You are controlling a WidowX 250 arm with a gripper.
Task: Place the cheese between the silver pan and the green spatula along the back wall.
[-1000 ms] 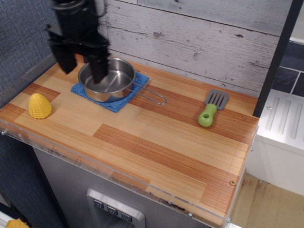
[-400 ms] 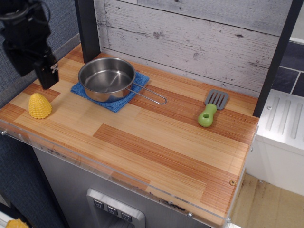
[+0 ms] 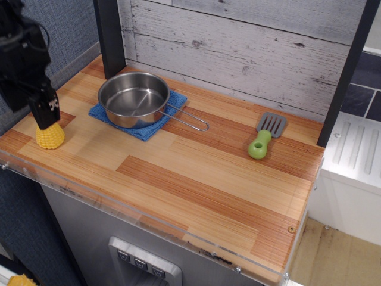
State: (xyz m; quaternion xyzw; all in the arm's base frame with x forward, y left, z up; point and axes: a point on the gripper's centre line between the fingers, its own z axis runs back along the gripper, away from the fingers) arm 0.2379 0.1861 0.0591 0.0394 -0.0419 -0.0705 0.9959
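The cheese (image 3: pixel 50 138), a small yellow bumpy dome, sits at the front left of the wooden counter. My black gripper (image 3: pixel 43 113) hangs right over it and covers its top; one finger (image 3: pixel 47 111) shows, and the jaws stand open. The silver pan (image 3: pixel 133 99) stands on a blue cloth (image 3: pixel 143 128) at the back left, its wire handle pointing right. The green spatula (image 3: pixel 264 137) lies at the back right. The back wall (image 3: pixel 238 47) of grey planks runs behind both.
A dark post (image 3: pixel 110 36) stands at the back left corner and another (image 3: pixel 348 71) at the right. A dark blue textured panel (image 3: pixel 65 30) bounds the left side. The counter's front edge (image 3: pixel 149 217) has a clear strip.
My gripper has moved from above the pan to the left and toward the front, and has come down over the cheese. Pan, cloth and spatula have not moved.
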